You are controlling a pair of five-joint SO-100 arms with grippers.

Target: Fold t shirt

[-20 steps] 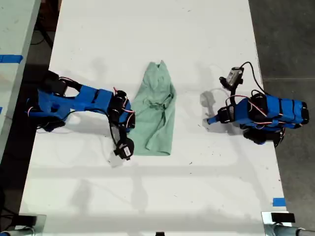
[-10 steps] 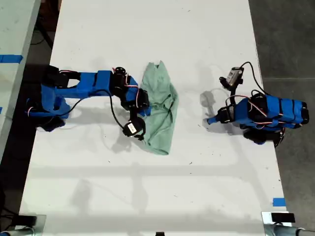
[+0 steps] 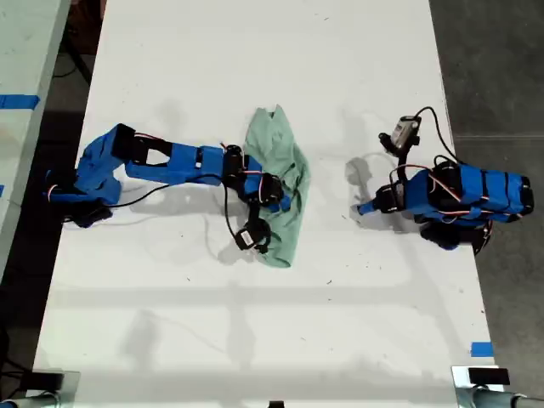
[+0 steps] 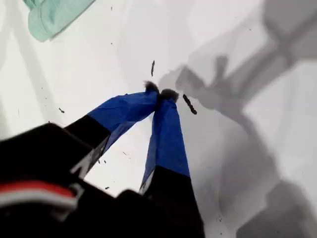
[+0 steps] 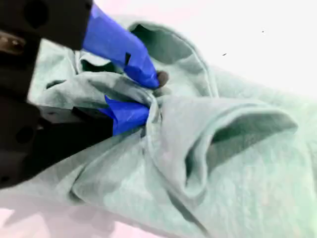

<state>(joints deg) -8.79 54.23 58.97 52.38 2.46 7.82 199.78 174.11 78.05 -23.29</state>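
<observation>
**Inspector:** Exterior view first. Where does the garment lie?

**Operator:** The t shirt [image 3: 280, 191] lies crumpled on the white desk [image 3: 255, 68], about midway between the desk's two long edges as that view shows them. Its narrow end points toward the desk's far edge at the top of that view. One arm reaches over it from the exterior view's left; that is my second arm, and my second pincer [image 3: 280, 202] sits on the cloth. My first pincer [image 3: 360, 208] rests at the exterior view's right, well apart from the garment, tips down near the bare desk. Blue tape [image 3: 481, 348] marks the desk's corner at the exterior view's lower right.

**Inspector:** First wrist view. State of that pincer?

**Operator:** My first pincer [image 4: 160, 92] has its two blue tips together, with nothing between them. White desk lies beneath. A corner of the t shirt [image 4: 52, 15] shows beyond, apart from the tips.

**Inspector:** Second wrist view?

**Operator:** My second pincer [image 5: 148, 96] is clamped on a gathered fold of the t shirt [image 5: 233, 163]. The cloth bunches into ridges around the blue fingers [image 5: 126, 114], and a loose tube-like opening stands just beside the grip.
</observation>
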